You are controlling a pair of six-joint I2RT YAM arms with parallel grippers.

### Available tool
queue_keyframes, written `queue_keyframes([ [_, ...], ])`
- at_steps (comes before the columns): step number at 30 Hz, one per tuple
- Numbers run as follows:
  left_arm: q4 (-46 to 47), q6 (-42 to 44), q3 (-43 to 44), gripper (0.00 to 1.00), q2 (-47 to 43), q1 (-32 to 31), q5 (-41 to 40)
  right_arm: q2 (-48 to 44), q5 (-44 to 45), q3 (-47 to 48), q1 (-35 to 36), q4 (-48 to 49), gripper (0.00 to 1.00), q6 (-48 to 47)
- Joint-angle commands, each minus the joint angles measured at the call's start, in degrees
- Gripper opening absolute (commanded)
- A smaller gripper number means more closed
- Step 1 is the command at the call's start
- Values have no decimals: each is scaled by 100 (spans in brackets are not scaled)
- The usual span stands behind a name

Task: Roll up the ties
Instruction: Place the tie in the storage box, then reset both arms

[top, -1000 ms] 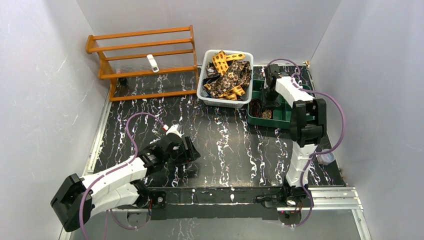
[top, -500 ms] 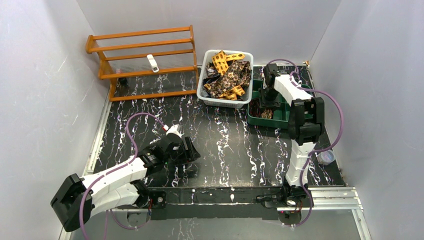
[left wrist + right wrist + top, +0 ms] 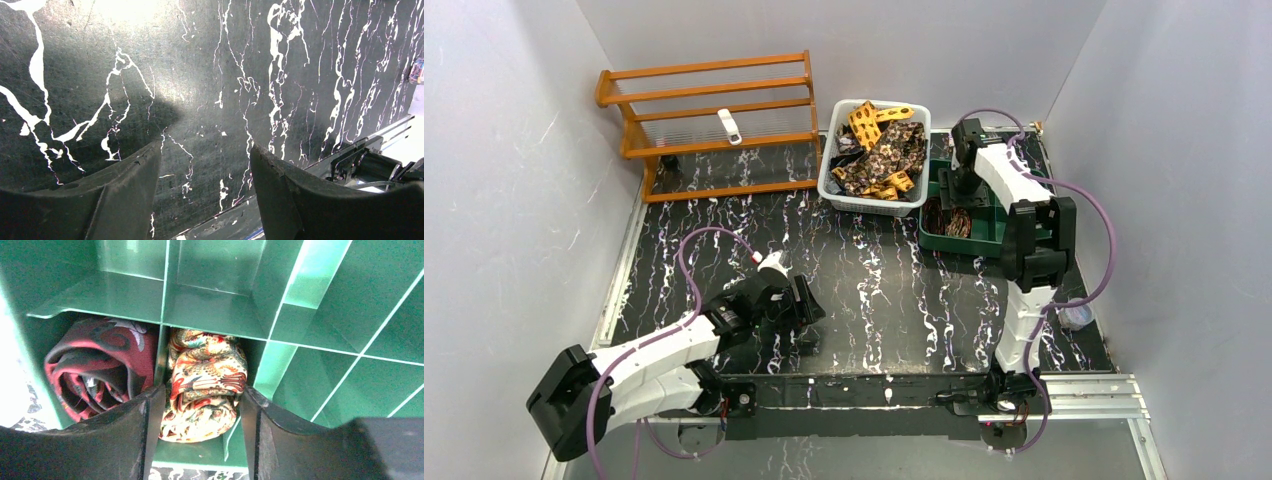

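Several loose patterned ties point(image 3: 879, 150) are heaped in a white basket point(image 3: 828, 186) at the back. In the green divided tray point(image 3: 986, 238), a dark red rolled tie point(image 3: 97, 365) fills one cell. A cream and red-orange rolled tie point(image 3: 205, 380) sits in the cell beside it. My right gripper point(image 3: 201, 389) hangs over that tray point(image 3: 215, 290), open, with one finger on each side of the cream roll; from above, the right gripper point(image 3: 961, 192) is at the tray's left part. My left gripper point(image 3: 205, 147) is open and empty, low over the black marbled table; in the top view the left gripper point(image 3: 810, 311) is near the front.
A wooden rack point(image 3: 709, 120) stands at the back left with a small white object point(image 3: 729, 127) on it. A small clear cup point(image 3: 1076, 316) sits at the table's right edge. Purple cables loop around both arms.
My right gripper's jaws have spread apart, letting go of the cream rolled tie in its cell, and the wrist has risen slightly. The left arm has barely moved.
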Motion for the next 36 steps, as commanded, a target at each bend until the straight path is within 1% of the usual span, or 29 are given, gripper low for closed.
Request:
queue_keyframes([
  [1,37,-3,-57,63,7,-2,28,-398,190,320,-23,-113,67,-127],
  [7,51,6,-59,63,11,3,50,-447,236,550,-21,-236,70,-88],
  [10,64,6,-49,63,28,-2,46,-565,263,621,-21,-163,68,-56],
  [11,72,6,-43,63,33,-3,46,-618,188,597,-21,-114,63,-51],
  [12,81,6,-33,63,38,2,46,-675,99,539,-25,-60,57,-41],
  [13,77,10,-18,63,42,2,44,-731,16,437,-19,27,53,-7],
  [16,31,43,24,63,59,3,28,-835,-32,90,-20,290,45,51],
  [20,-21,58,24,63,38,2,25,-744,9,-162,-26,374,40,85],
  [27,-88,74,79,63,40,0,0,-513,44,-232,-31,600,35,59],
  [31,-188,108,164,63,60,-1,-49,-316,19,103,-35,454,36,37],
  [33,-172,115,180,63,64,-4,-76,-266,-86,54,-43,642,36,0],
  [36,-244,179,295,62,126,-4,-95,-94,-84,109,-44,436,36,69],
])
